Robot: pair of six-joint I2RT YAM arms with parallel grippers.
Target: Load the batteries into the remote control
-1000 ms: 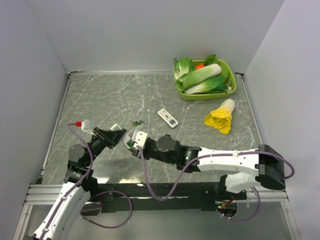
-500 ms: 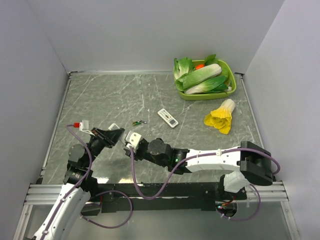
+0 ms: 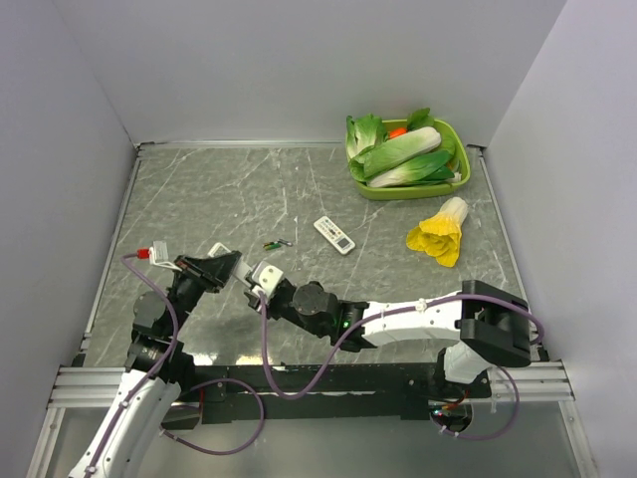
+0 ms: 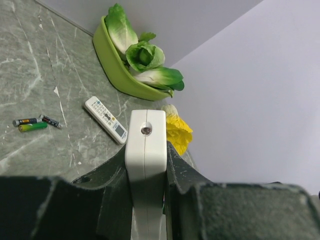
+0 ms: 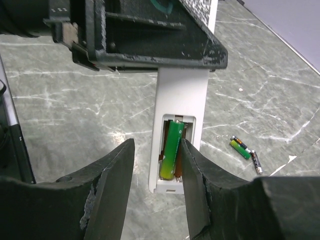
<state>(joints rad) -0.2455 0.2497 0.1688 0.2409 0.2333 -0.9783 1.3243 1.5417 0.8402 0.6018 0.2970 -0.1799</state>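
Worktop (image 3: pixel 199 199): grey marble. Green tray (image 3: pixel 403 193) of leafy greens sits in the far right corner. Yellow-leafed vegetable (image 3: pixel 438 235) lies just nearer than it, by the right edge.

Left gripper (image 4: pixel 145 152) is clamped tight on the remote control (image 4: pixel 145 127), holding it off the worktop, left of centre.

Right gripper (image 5: pixel 155 150) has its jaws apart, straddling the remote's bay end and gripping nothing. One finger is clear of the remote's edge.

Second remote (image 3: pixel 334 234) lies flat mid-worktop.

Green battery (image 5: pixel 170 149) lies slanted in the remote's open bay, right beside the other finger. Second green battery (image 5: pixel 239 148) is on the worktop left of the second remote, just beside dark cells (image 4: pixel 51 121).
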